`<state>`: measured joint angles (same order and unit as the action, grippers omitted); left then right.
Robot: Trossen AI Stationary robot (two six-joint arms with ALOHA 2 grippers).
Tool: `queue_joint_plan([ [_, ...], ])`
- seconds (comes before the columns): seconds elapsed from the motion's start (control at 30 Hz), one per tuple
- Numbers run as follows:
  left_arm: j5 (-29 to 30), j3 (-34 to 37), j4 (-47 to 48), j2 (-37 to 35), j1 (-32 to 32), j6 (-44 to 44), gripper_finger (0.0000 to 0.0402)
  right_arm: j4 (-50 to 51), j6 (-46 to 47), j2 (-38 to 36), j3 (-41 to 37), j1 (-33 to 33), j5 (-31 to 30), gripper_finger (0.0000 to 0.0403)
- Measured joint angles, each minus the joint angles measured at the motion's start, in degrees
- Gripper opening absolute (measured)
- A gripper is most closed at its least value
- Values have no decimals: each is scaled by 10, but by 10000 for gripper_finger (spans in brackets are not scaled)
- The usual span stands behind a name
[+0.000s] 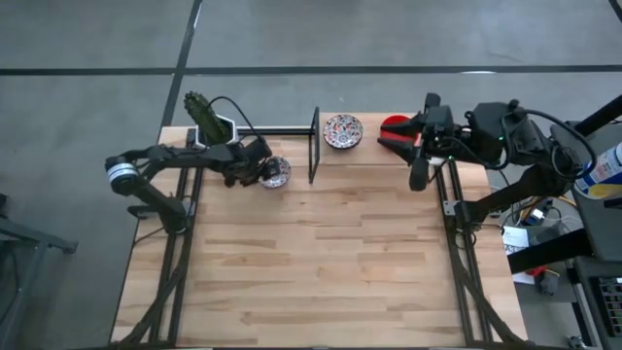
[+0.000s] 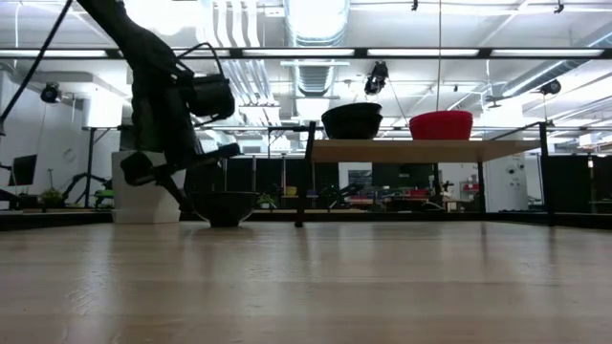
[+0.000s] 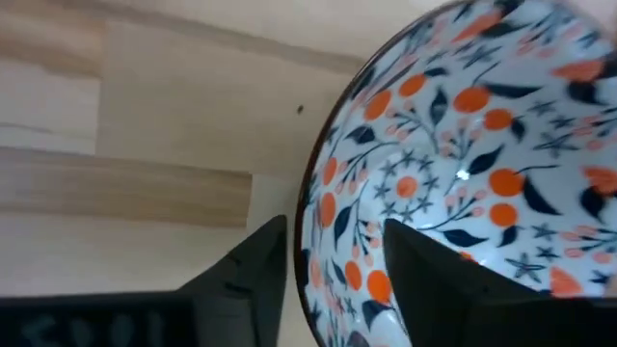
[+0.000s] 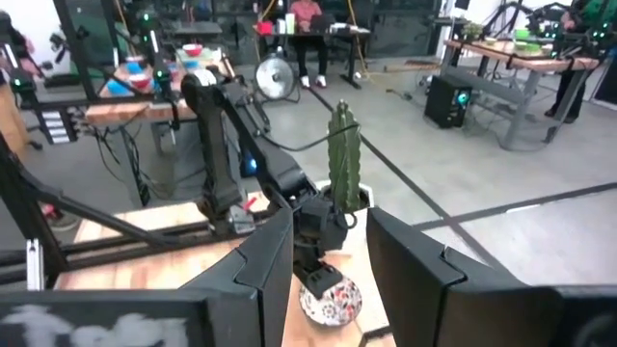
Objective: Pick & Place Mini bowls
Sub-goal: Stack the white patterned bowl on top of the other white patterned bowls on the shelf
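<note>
A floral mini bowl point(image 1: 276, 172) stands on its foot on the table at the far left; it also shows in the low view point(image 2: 226, 206). My left gripper point(image 1: 260, 172) is open at the bowl's rim. One finger is inside the bowl point(image 3: 453, 173) and one outside. A second floral bowl point(image 1: 342, 131) and a red bowl point(image 1: 393, 123) stand on a raised wooden shelf point(image 2: 421, 150) at the far edge. My right gripper point(image 1: 389, 136) hovers by the red bowl, open and empty, its fingers pointing toward the table's left. My left gripper stands astride the floral bowl's left rim point(image 3: 310, 241), one finger point(image 3: 424, 280) inside and one point(image 3: 253, 275) outside. It comes slanting down from the table's left. The bowl rests on the table. I cannot tell whether either finger touches the wall.
A white hexagonal pot with a green cactus point(image 1: 208, 121) stands at the far left corner behind my left arm. The shelf's black post point(image 1: 313, 146) rises just right of the left bowl. The table's near half is bare wood point(image 1: 311, 262).
</note>
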<state>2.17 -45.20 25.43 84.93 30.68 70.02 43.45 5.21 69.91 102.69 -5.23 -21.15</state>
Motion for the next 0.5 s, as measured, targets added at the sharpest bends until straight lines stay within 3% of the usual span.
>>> queue_joint_plan([
  [0.37,-3,0,-10,-14,0,15,19,9,-9,0,-12,0,0,132],
  [0.5,1,0,-11,-24,0,16,10,9,-9,3,-18,0,-3,132],
])
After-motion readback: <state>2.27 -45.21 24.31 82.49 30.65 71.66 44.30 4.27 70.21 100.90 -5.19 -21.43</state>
